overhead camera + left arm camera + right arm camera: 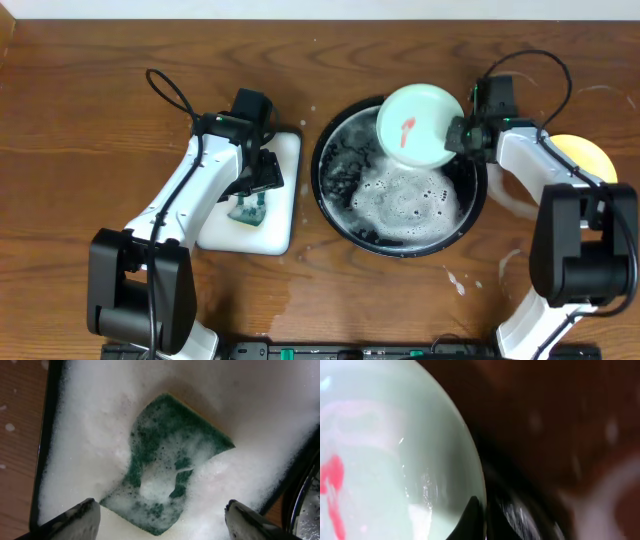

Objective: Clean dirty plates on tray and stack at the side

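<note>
Yellow plate (588,150) half hidden, sponge (172,435) foam-covered

Even, bright overhead light; glare on the wet tray (335,205). Right wrist view blurred, plate (385,460) out of focus.

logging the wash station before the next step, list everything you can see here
mint-green plate: one, pale green, red smear, over round tray's upper-right rim
yellow plate: one, yellow, on table, far right
round tray: one, black, centre, sudsy
rectangular tray: one, black, full of white foam, left of round tray
sponge: one, green, in rectangular tray
table: one, brown wood
left pincer: one, black, open above sponge
right pincer: one, black, shut on mint-green plate
</note>
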You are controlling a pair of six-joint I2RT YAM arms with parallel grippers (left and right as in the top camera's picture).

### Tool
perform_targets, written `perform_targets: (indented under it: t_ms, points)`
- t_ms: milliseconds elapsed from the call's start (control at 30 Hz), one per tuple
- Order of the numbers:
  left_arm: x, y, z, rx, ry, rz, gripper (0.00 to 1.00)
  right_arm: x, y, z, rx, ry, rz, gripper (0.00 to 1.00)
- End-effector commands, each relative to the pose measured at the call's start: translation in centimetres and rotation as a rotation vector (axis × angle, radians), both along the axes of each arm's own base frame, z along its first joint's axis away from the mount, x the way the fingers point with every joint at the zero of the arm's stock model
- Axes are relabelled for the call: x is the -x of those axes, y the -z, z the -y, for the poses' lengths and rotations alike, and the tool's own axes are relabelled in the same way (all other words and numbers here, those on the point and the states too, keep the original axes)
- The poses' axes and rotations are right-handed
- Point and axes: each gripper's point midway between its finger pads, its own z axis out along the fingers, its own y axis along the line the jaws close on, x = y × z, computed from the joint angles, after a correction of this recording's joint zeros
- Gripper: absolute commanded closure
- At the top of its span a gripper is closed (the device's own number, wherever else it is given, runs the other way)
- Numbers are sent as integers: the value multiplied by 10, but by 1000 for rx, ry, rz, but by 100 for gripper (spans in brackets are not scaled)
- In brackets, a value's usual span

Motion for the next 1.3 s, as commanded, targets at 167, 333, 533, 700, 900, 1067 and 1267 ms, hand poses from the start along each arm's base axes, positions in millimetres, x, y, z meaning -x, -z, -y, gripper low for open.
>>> perform_targets:
  t_ms: [167, 333, 533, 700, 900, 1067, 1267]
  points:
    - [0, 1, -3, -10, 6, -4, 18, 77, -35, -28, -60, 64, -200, 99]
    - [0, 1, -3, -10, 6, -3, 18, 106, -27, -47, -56, 40, -311, 95]
    - [0, 1, -3, -10, 6, -4, 18, 101, -28, -55, -61, 26, -284, 54]
    - [0, 1, -3, -10, 6, -4, 18, 73, -33, -57, 13, -249, -152, 51]
    - [0, 1, -3, -10, 6, -4, 18, 68, -20, -56, 120, -557, -141, 53]
    - [0, 1, -3, -10, 6, -4, 18, 75, 12, -44, 146, -544, -243, 59]
    - [0, 1, -3, -10, 6, -4, 18, 78, 32, -41, 68, -498, -287, 69]
